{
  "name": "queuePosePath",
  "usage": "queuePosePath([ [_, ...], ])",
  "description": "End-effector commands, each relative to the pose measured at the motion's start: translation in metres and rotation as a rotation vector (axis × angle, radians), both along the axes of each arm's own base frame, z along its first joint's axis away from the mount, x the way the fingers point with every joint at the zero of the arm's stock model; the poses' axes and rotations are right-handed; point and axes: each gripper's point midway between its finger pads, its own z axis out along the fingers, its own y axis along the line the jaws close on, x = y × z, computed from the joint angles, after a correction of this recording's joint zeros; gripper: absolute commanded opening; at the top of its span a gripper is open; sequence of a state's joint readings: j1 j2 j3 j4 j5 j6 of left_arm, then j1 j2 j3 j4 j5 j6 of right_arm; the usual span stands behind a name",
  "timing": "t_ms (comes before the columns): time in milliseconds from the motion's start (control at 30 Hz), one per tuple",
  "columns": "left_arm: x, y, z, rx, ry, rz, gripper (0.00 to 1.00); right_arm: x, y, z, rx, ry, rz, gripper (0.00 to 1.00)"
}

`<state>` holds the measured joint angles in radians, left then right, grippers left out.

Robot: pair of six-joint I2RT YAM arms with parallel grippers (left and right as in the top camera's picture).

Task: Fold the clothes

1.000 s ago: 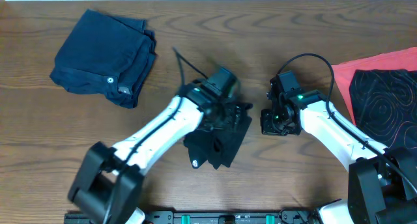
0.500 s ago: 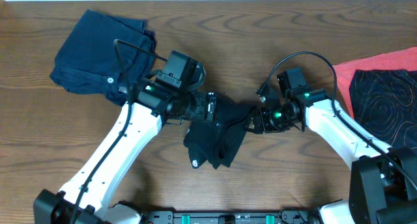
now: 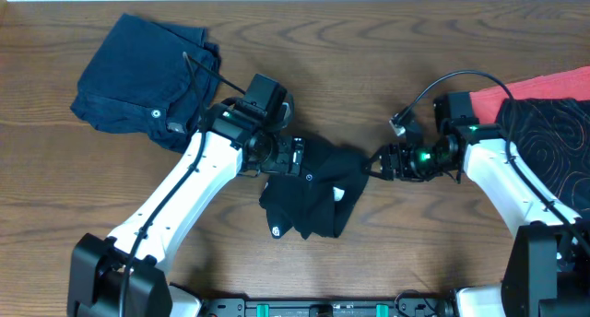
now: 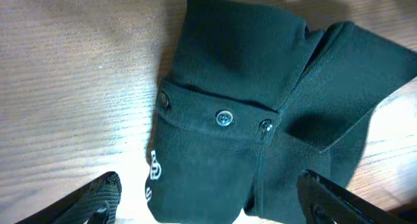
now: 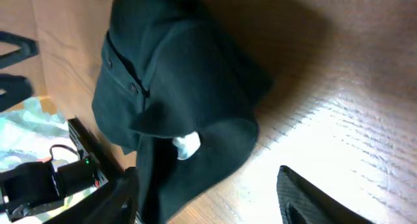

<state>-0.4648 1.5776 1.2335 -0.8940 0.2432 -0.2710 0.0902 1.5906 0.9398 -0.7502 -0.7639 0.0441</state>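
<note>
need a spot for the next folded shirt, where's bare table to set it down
Bare wood lies along the far edge between the navy folded garment and the red cloth, and near front between the black shirt and the right arm. The middle is crowded: the left end effector and right end effector flank the shirt.

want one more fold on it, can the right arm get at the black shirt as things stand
Probably yes: the open right claw sits just off the right edge of the black shirt, nothing between them; the left claw is over its upper left.
</note>
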Motion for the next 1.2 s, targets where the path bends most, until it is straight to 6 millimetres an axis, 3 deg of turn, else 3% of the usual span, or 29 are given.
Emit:
queuePosePath([
  [0, 0.001, -0.001, -0.004, -0.006, 0.002, -0.013, 0.88, 0.002, 0.007, 0.006, -0.002, -0.032, 0.022, 0.69],
  [233, -0.003, -0.008, -0.002, -0.049, 0.02, -0.026, 0.88, 0.013, 0.013, -0.03, -0.243, -0.083, 0.039, 0.72],
  [267, -0.003, -0.009, -0.002, -0.053, 0.023, -0.027, 0.88, 0.016, 0.016, -0.034, -0.263, -0.1, 0.049, 0.64],
  [333, -0.004, -0.008, -0.002, -0.05, 0.028, -0.027, 0.88, 0.02, 0.025, -0.041, -0.273, -0.128, 0.071, 0.29],
  [400, -0.005, -0.008, -0.002, -0.048, 0.031, -0.027, 0.88, 0.024, 0.026, -0.044, -0.291, -0.147, 0.077, 0.01],
  [467, -0.007, -0.007, -0.003, -0.044, 0.038, -0.027, 0.88, 0.032, 0.008, -0.049, -0.385, -0.16, 0.028, 0.01],
  [567, -0.009, -0.006, -0.003, -0.038, 0.049, -0.027, 0.88, 0.048, -0.043, -0.05, -0.576, -0.156, -0.157, 0.01],
  [633, -0.01, -0.005, -0.003, -0.037, 0.052, -0.027, 0.88, 0.053, -0.054, -0.043, -0.572, -0.163, -0.205, 0.01],
  [667, -0.01, -0.006, -0.003, -0.037, 0.051, -0.027, 0.88, 0.054, -0.052, -0.04, -0.54, -0.166, -0.2, 0.05],
  [733, -0.009, -0.006, -0.003, -0.039, 0.048, -0.027, 0.88, 0.052, -0.043, -0.034, -0.465, -0.183, -0.139, 0.37],
  [767, -0.009, -0.006, -0.003, -0.039, 0.048, -0.027, 0.88, 0.05, -0.04, -0.032, -0.443, -0.186, -0.114, 0.43],
  [967, -0.019, -0.001, -0.01, -0.021, 0.088, -0.026, 0.88, 0.032, -0.038, -0.016, -0.408, -0.169, -0.082, 0.45],
  [1100, -0.038, -0.008, -0.024, -0.066, 0.162, -0.045, 0.87, 0.01, 0.002, 0.019, -0.149, -0.188, 0.038, 0.41],
  [1167, -0.047, -0.013, -0.034, -0.096, 0.182, -0.073, 0.87, 0.003, 0.013, 0.027, -0.092, -0.169, 0.048, 0.4],
])
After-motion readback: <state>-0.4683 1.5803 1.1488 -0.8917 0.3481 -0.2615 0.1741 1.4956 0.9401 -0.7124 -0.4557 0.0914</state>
